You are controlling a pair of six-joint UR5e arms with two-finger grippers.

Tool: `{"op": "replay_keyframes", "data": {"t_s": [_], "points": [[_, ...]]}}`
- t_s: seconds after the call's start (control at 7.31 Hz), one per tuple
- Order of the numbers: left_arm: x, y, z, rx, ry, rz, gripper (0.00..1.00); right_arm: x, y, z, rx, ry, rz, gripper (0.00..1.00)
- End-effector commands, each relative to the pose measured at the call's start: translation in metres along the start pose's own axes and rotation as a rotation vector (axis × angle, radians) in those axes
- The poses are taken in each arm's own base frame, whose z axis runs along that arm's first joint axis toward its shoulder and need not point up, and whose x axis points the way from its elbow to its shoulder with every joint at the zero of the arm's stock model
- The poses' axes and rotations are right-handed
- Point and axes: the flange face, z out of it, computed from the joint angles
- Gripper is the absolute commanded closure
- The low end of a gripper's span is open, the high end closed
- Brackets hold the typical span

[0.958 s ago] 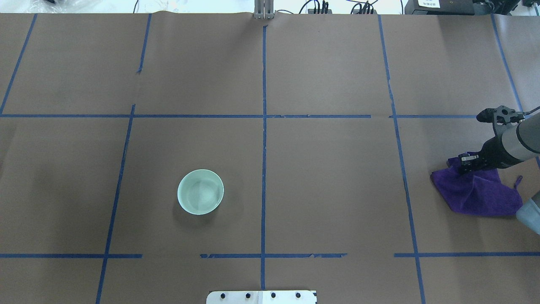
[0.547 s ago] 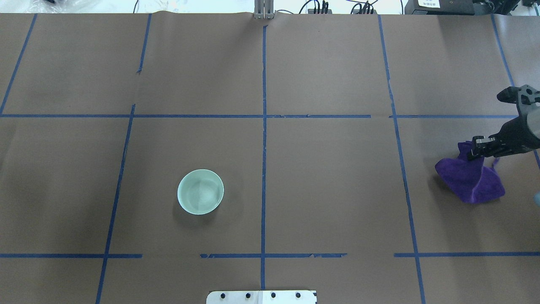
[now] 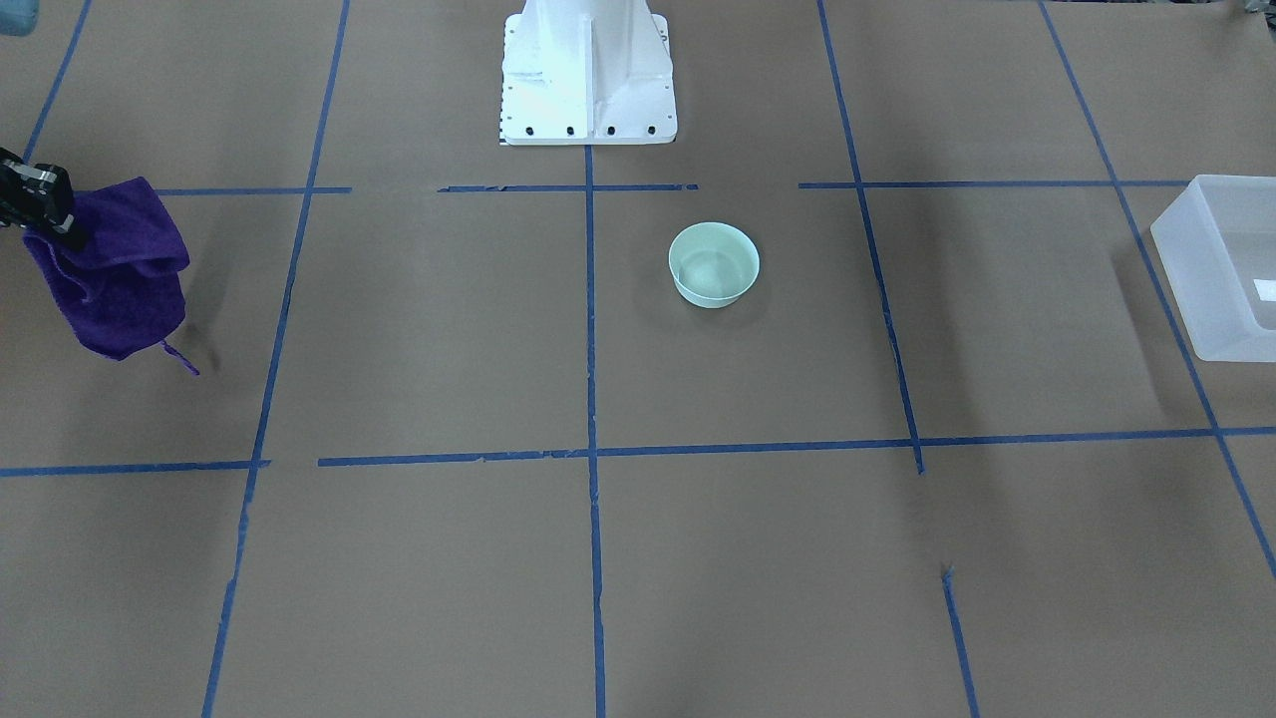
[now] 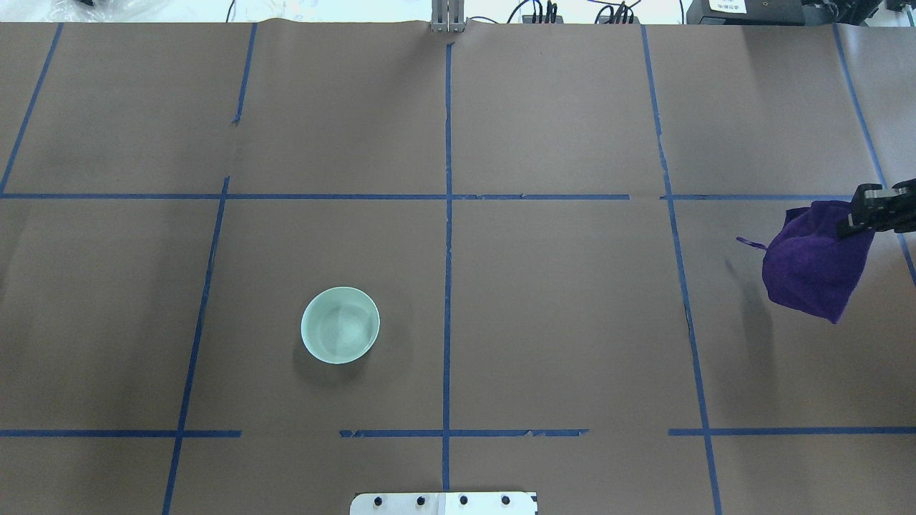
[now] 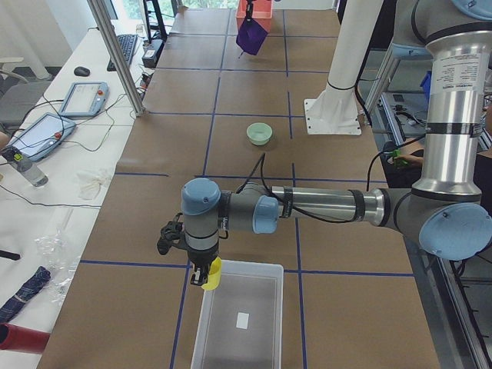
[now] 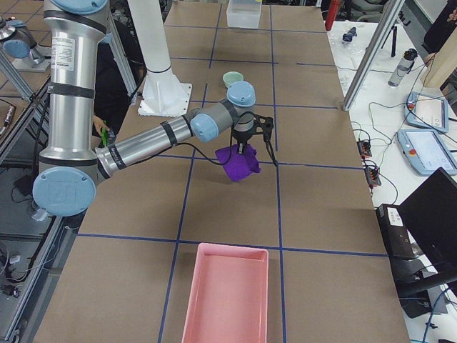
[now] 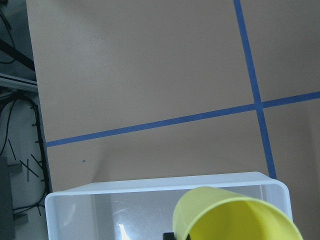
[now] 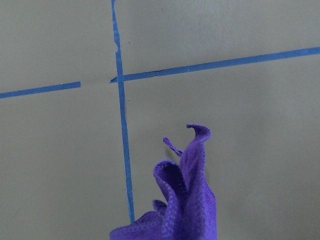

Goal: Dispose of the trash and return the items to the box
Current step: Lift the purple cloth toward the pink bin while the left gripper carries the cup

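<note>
Cloth lifted at the right edge, cup at the bin

In my overhead view the right gripper (image 4: 859, 218) is clamped on the top of the crumpled purple cloth (image 4: 816, 268). Half a second ago the cloth sagged lower in the frame, by the tape line. Now it hangs clear of the brown paper table (image 4: 558, 322), higher and closer to the right edge. The pale mint-green round bowl (image 4: 340, 325) has not moved, left of centre. In the left-end view the left gripper (image 5: 201, 273) has the small yellow plastic tumbler cup (image 5: 211, 274) at its tip, over the far left corner of the translucent frosted-white rectangular bin (image 5: 269, 269), bottom centre. Those jaws are almost shut, holding the cup
</note>
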Motion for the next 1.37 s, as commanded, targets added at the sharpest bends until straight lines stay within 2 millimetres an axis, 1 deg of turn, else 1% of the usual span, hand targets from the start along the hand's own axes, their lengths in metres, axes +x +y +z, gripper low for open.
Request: {"op": "replay_keyframes", "data": {"t_s": [0.0, 0.14, 0.27, 0.41, 0.55, 0.68, 0.82, 0.96, 1.23], "points": [[-0.006, 0.041, 0.03, 0.014, 0.055, -0.041, 1.0, 0.017, -0.01, -0.038, 0.08, -0.006, 0.016, 1.0], [-0.008, 0.057, 0.048, 0.017, 0.1, -0.028, 1.0, 0.028, -0.012, -0.049, 0.104, -0.003, 0.019, 1.0], [0.006, 0.06, 0.069, 0.002, 0.163, 0.012, 1.0, 0.036, -0.015, -0.058, 0.127, -0.001, 0.013, 1.0], [0.009, 0.063, 0.083, -0.004, 0.174, 0.036, 1.0, 0.046, -0.011, -0.068, 0.145, 0.004, 0.004, 1.0], [0.013, 0.067, 0.102, -0.024, 0.184, 0.059, 1.0, 0.057, -0.012, -0.08, 0.174, 0.009, -0.011, 1.0], [0.011, 0.075, 0.124, -0.025, 0.208, 0.08, 1.0, 0.067, -0.012, -0.088, 0.191, 0.015, -0.009, 1.0], [0.008, 0.082, 0.138, -0.02, 0.22, 0.096, 1.0, 0.074, -0.014, -0.097, 0.211, 0.019, -0.014, 1.0], [0.014, 0.081, 0.138, -0.018, 0.267, 0.102, 1.0, 0.076, -0.014, -0.099, 0.216, 0.021, -0.011, 1.0], [0.016, 0.08, 0.136, -0.014, 0.272, 0.107, 1.0, 0.077, -0.014, -0.101, 0.22, 0.02, -0.009, 1.0]]}}
